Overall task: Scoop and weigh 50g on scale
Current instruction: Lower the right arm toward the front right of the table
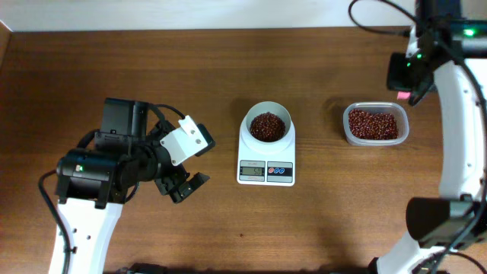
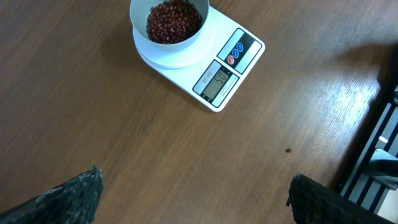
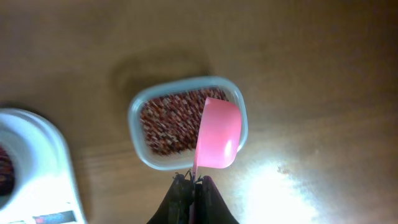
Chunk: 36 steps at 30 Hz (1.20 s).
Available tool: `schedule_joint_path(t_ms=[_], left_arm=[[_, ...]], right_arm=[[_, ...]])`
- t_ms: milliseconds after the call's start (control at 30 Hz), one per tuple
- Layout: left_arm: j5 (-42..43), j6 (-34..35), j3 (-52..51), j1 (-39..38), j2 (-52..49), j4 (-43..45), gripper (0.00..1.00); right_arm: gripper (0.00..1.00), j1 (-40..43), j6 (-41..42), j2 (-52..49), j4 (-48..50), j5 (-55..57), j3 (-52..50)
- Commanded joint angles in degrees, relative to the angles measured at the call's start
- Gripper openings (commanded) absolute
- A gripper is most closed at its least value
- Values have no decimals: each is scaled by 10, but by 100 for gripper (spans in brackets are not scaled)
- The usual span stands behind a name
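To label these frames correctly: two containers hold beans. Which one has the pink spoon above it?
The clear plastic tub, not the round white bowl on the scale: the pink spoon hangs over the tub's rim.

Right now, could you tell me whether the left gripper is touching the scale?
Apart. The overhead view shows bare table between the open left gripper and the scale.

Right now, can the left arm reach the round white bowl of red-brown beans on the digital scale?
Probably yes: the left gripper is open and only bare table lies before the bowl.
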State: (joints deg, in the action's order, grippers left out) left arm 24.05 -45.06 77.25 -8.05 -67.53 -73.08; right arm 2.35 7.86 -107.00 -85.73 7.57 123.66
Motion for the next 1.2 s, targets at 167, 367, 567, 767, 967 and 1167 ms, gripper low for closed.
schedule_joint_path(t_ms=[167,367,567,767,967,1167], left_arm=[[10,-9,8,3,0,0,99],[10,-9,8,3,0,0,99],[10,-9,8,3,0,0,99],[10,-9,8,3,0,0,99],[10,-9,8,3,0,0,99],[10,-9,8,3,0,0,99]], right_arm=[[4,-4,33,155,96,-102,72],[4,-4,31,220,116,-102,72],[4,-4,31,233,-41,-101,72],[4,-4,32,234,-69,-117,72],[4,-4,32,234,-94,-183,72],[4,-4,31,382,-116,-122,70]])
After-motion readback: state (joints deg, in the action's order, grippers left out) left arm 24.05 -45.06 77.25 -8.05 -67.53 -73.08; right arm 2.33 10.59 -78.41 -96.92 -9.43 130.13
